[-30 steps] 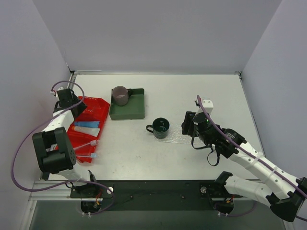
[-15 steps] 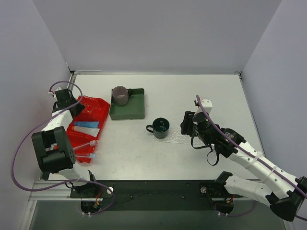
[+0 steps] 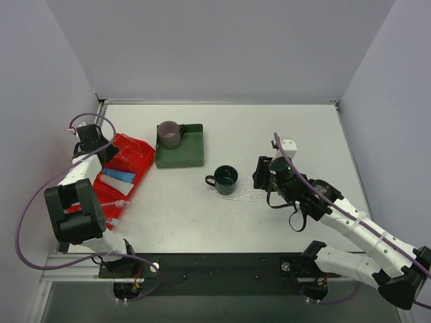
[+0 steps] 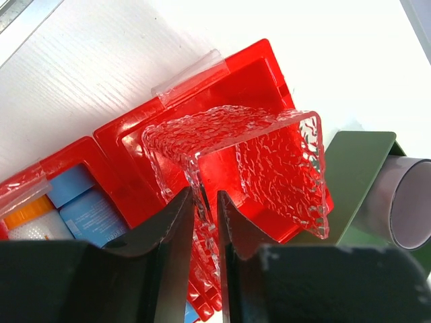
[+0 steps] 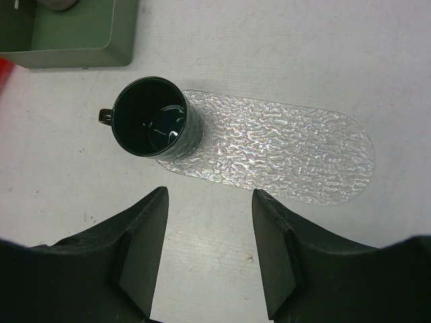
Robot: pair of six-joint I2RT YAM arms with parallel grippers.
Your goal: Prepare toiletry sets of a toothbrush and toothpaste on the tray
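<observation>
Surveying top view: toothpaste (image 3: 120,174) and toothbrush (image 3: 116,203) lying in red bin (image 3: 138,153); tray (image 3: 246,194) well apart, no set laid yet.
Left wrist: left gripper (image 4: 205,202) clamped on clear textured panel (image 4: 269,155) over bin, likely clearing access to tubes.
Right wrist: right gripper (image 5: 209,195) fingers apart, hovering above tray; mug (image 5: 151,121) on one end, likely in the way.

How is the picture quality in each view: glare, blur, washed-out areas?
Top view: soft even light, faint shadows; the clear tray almost vanishes against the white table. Left wrist: the left tool is a dark blur, the clear plastic piece it pinches is sharp, far table washed out. Right wrist: tray glints, mug reflects light, right tool looks soft.
</observation>
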